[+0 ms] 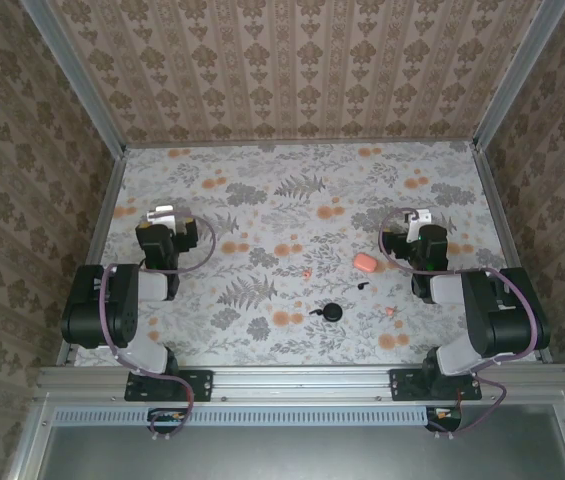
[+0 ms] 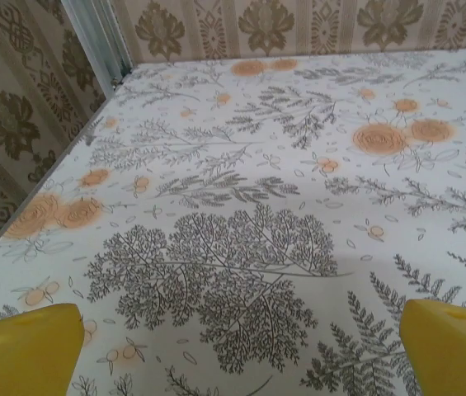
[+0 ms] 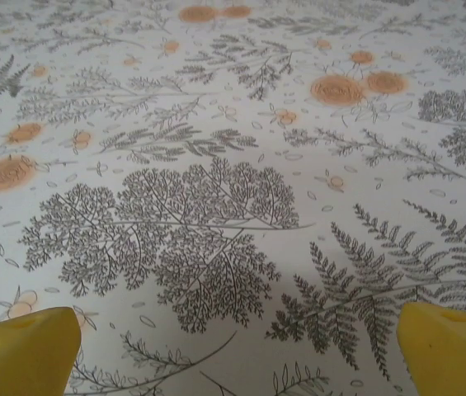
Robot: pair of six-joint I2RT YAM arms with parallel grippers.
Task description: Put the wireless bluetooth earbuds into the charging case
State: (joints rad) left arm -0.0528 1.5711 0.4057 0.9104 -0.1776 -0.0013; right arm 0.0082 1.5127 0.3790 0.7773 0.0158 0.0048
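This is looking like a lab test booth, not a home: wallpaper panels (image 1: 292, 70) are standing inside bare aluminium posts (image 1: 74, 75), a floral sheet is covering the table (image 1: 262, 190), and a left arm (image 1: 112, 305) and right arm (image 1: 487, 312) are sitting bolted to a metal rail (image 1: 302, 379) at its near edge.

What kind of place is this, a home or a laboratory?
Probably a robot test cell, not a home: the left arm and right arm are bolted to an aluminium rail, and wallpapered walls close in the flower-patterned table on three sides.
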